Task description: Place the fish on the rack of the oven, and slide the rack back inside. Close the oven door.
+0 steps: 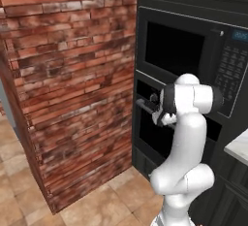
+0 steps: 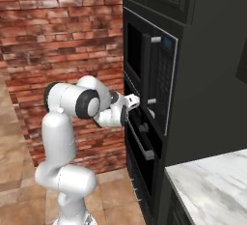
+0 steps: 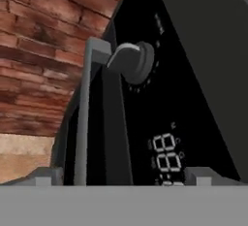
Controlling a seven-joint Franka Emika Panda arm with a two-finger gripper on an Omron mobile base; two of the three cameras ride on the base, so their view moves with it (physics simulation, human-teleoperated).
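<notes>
The oven (image 1: 141, 88) is the black unit under the microwave, and the oven door (image 1: 156, 140) stands closed. Its grey bar handle (image 3: 81, 123) runs up the left of the hand view, beside a round knob (image 3: 134, 62) and a lit digit display (image 3: 166, 153). My gripper (image 3: 126, 177) is open, its fingertips (image 3: 48, 176) spread wide, and it hangs close in front of the control strip and handle. From the base it shows at the oven's upper left (image 1: 153, 105) and just above the handle (image 2: 135, 101). The fish and the rack are out of view.
A red brick wall (image 1: 72, 74) stands directly left of the oven column. The black keypad microwave (image 1: 184, 55) sits above the oven. A marble counter corner (image 2: 212, 185) juts out at the right. Tiled floor (image 1: 97, 205) lies open before the oven.
</notes>
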